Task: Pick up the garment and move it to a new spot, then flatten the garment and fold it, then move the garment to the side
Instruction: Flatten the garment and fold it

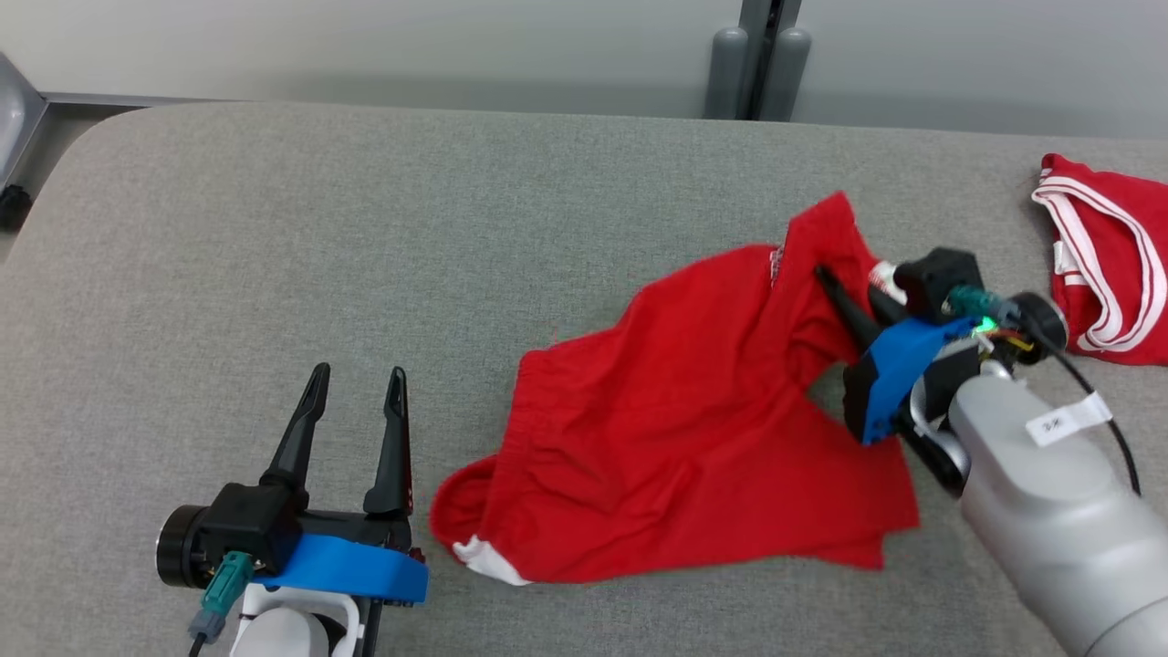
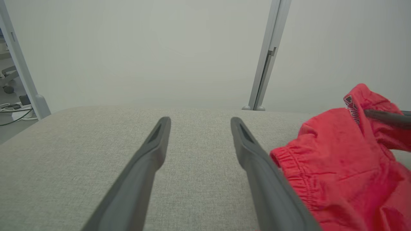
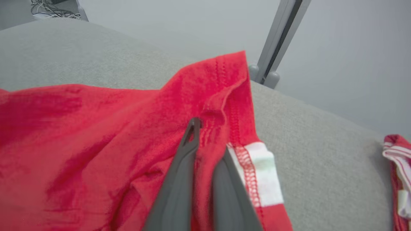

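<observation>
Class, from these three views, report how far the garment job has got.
Done: nothing finished. Under way: the pick-up, with the right claw shut on a raised hem of the crumpled red garment; the left claw is open, apart from it. Remaining: moving, flattening, folding, setting aside.

Table (image 1: 274,228) left free; garment (image 1: 693,411) centre-right; second garment (image 1: 1109,265) right edge.

The garment (image 1: 693,411) is red with white trim, the second garment (image 1: 1113,274) red with white stripes, the table (image 1: 274,228) grey.

A lab-like test room: grey cloth-topped table (image 1: 274,228); plain partition wall (image 2: 144,48); metal post (image 2: 268,54); trailing cables (image 2: 14,109).
</observation>
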{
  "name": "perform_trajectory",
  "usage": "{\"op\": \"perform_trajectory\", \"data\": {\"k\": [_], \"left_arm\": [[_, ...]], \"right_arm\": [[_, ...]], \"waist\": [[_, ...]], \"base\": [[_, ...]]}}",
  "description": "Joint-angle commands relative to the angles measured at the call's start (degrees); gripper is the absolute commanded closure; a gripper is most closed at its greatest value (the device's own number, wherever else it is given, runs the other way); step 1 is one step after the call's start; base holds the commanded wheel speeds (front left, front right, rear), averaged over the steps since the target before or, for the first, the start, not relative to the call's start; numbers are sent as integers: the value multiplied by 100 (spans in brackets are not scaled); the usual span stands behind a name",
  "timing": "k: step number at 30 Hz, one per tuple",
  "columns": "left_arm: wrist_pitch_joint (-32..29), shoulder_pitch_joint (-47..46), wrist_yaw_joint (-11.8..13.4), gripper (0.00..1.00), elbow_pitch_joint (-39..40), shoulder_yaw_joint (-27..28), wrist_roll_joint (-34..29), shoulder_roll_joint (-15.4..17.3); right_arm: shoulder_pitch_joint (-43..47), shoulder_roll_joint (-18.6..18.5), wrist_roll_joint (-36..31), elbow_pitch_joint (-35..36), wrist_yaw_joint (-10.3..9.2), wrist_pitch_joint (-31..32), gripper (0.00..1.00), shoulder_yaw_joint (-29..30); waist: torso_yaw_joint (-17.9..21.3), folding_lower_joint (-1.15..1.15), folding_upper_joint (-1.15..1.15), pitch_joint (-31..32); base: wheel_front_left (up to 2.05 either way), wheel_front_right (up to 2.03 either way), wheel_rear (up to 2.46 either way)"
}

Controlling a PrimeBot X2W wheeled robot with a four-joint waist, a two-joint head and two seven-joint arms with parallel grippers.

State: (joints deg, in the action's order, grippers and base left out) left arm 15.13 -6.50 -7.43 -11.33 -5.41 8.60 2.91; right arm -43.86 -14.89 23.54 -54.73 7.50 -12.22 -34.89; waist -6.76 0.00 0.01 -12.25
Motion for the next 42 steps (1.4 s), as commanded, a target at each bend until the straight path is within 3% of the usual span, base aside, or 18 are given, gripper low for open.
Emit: {"op": "perform_trajectory", "data": {"k": [1, 7, 8, 9, 10, 18, 25, 29, 42], "left_arm": [[1, -108, -7, 0, 4, -17, 27, -2], [1, -197, -7, 0, -18, -84, 86, -2], [1, -211, -7, 0, -21, -92, 91, -3], [1, -221, -7, 0, -21, -102, 93, -3], [1, -225, -7, 0, -24, -105, 101, -2], [1, -112, 2, 0, -60, -71, 63, -2], [1, 27, -1, 0, -52, -42, -14, -2], [1, 127, -2, 0, -59, 2, -60, -2], [0, 362, -5, 0, -33, 18, -107, -2]], "right_arm": [[-268, -67, 45, -72, -1, -56, 100, 46], [-1055, -78, 106, -642, -1, -73, 100, 194], [-1140, -52, 90, -763, -1, -73, 63, 182], [-1222, -22, 90, -858, -1, -93, 6, 176], [-1269, -2, 103, -952, -1, -111, 0, 176], [-953, 44, 243, -1066, -1, -290, 0, 140], [148, -292, 168, 359, 0, -299, 0, 876], [1002, -307, -53, 1118, 0, -298, 0, 1382], [3446, 487, -800, 3077, 0, -297, 0, 2822]], "waist": [[-64, 0, -1, -52], [-244, 0, -1, -200], [-262, 0, -1, -217], [-279, 0, -1, -233], [-288, 0, -1, -243], [-87, 0, -1, -97], [248, 0, -1, 145], [419, 0, -1, 275], [589, 0, -1, 484]], "base": [[0, 0, 0], [0, 0, 0], [0, 0, 0], [0, 0, 0], [0, 0, 0], [0, 0, 0], [0, 0, 0], [0, 0, 0], [0, 0, 0]]}}
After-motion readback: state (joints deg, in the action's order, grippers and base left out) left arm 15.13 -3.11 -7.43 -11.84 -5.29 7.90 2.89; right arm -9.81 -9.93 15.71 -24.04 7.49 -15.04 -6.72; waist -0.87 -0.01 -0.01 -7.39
